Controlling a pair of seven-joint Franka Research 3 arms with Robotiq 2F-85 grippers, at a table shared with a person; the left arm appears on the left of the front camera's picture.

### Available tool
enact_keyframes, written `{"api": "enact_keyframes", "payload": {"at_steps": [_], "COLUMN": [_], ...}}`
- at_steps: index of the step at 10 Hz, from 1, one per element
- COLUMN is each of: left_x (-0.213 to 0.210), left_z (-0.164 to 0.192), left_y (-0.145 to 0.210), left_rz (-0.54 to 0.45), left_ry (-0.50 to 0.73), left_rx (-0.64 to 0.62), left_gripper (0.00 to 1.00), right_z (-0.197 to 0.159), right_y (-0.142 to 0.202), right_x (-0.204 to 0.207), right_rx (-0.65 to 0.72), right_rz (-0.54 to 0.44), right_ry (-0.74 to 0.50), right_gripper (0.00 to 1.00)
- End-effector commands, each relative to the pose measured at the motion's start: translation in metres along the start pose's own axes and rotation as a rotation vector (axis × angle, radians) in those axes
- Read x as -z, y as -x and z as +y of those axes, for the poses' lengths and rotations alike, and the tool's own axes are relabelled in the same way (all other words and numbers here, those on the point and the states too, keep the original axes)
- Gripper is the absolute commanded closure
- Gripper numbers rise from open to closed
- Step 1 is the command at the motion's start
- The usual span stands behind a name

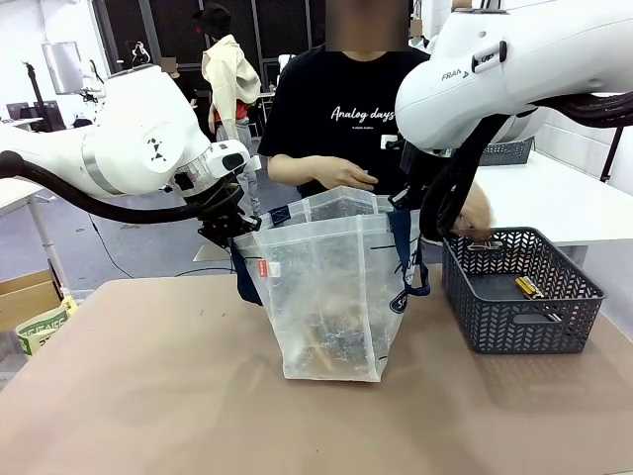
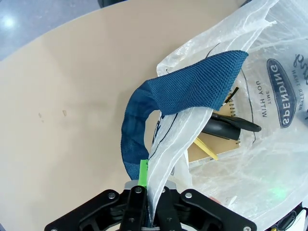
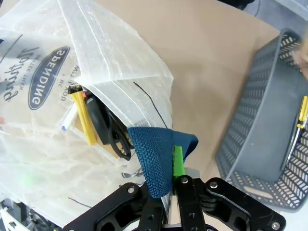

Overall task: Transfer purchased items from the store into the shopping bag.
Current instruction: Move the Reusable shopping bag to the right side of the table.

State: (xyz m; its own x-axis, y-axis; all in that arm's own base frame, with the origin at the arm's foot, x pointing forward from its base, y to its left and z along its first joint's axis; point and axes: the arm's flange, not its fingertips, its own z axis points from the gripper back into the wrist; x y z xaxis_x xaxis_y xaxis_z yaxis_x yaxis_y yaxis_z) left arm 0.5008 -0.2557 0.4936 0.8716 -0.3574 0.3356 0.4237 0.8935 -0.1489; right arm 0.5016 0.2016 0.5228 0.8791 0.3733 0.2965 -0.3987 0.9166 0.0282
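Yellow stick (image 3: 85, 122) inside bag (image 3: 115, 57), right wrist view

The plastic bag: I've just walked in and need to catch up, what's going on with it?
Both arms hold the bag open on the table: the left pincer is clamped on its rim, the right pincer on a blue handle. A person's hand is at the grey basket beside it. Some goods already lie in the bag.
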Motion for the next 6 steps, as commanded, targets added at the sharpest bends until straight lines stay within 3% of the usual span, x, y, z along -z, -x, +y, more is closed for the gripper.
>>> {"api": "enact_keyframes", "payload": {"at_steps": [1,6], "left_x": [-0.0002,-0.0002], "left_z": [0.0016,0.0016], "left_y": [-0.0001,-0.0001], "left_rz": [-0.001,-0.001], "left_ry": [-0.001,-0.001], "left_rx": [-0.001,-0.001], "left_gripper": [1.0,1.0], "right_z": [-0.0012,-0.0012], "right_y": [-0.0002,-0.0002], "right_x": [-0.0018,-0.0018], "right_rx": [0.002,0.002], "right_rz": [-0.005,-0.005], "right_ry": [0.002,0.002], "right_gripper": [1.0,1.0]}}
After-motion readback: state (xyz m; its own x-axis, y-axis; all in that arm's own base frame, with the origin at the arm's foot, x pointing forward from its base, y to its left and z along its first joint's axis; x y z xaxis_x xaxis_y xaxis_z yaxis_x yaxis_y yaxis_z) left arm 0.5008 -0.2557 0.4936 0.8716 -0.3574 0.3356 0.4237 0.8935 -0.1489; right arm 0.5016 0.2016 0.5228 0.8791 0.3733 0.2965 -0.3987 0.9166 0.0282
